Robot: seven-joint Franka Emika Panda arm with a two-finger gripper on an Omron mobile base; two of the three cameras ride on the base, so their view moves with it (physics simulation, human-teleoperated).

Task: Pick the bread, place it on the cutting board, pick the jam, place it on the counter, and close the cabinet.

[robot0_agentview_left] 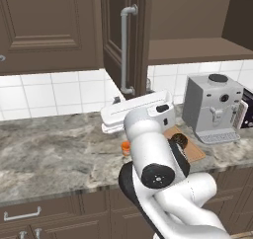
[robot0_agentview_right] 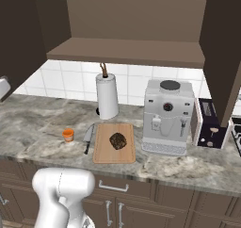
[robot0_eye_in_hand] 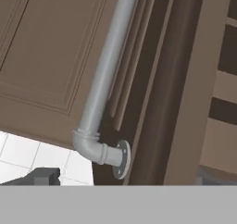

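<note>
The counter [robot0_agentview_right: 37,123] runs long from side to side beneath me, grey-brown marbled stone with a thick rounded edge; above it the cabinet [robot0_agentview_right: 132,29] hangs in dark brown wood, its inside shelf bare to the right base view; its door [robot0_agentview_left: 118,35] stands swung out edge-on toward me, raised panels on its face and a long silver bar handle [robot0_agentview_left: 125,50] running straight up and down it. A boxy silver coffee machine [robot0_agentview_right: 167,116] stands on the stone right of the cutting board [robot0_agentview_right: 115,144]; that board is flat, light wood with grain, its long axis pointing from the counter's front edge toward the tiled wall. A white paper towel roll [robot0_agentview_right: 107,96] stands upright behind the board; a knife [robot0_agentview_right: 88,137] lies just left of it, parallel to the board's long side.

My white arm bends up from the base, the forearm raised, my hand [robot0_agentview_left: 141,112] level and reaching toward the door's lower edge; in the hand view the handle's pipe elbow and round flange [robot0_eye_in_hand: 121,159] sit close ahead. Two dark fingertips show at the bottom, one left and one right; my pincer is wide.

The bread [robot0_agentview_right: 117,140], dark, lumpy and round, sits on the middle of the board; the jam [robot0_agentview_right: 68,134], a tiny orange tapered jar, stands upright on the counter, left of the knife.
</note>
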